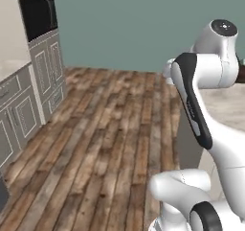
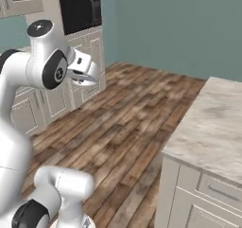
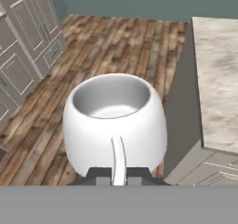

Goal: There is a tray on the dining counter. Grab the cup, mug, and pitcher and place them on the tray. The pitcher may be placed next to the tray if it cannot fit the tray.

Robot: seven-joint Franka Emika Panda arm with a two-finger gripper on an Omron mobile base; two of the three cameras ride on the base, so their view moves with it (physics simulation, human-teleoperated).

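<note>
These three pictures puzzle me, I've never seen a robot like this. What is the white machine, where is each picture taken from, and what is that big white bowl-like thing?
The white machine is a robot arm on a base that can drive around a computer-drawn kitchen. Two pictures come from cameras on that base, behind the arm to its left and right, looking forward over the wooden floor. The third comes from a camera on the hand itself. The bowl-like thing is the mug, seen from very close; its handle faces the camera. The gripper seems to be holding it in the air over the floor. On the right is the dining counter with its marbled top, where the mug should go.
</note>
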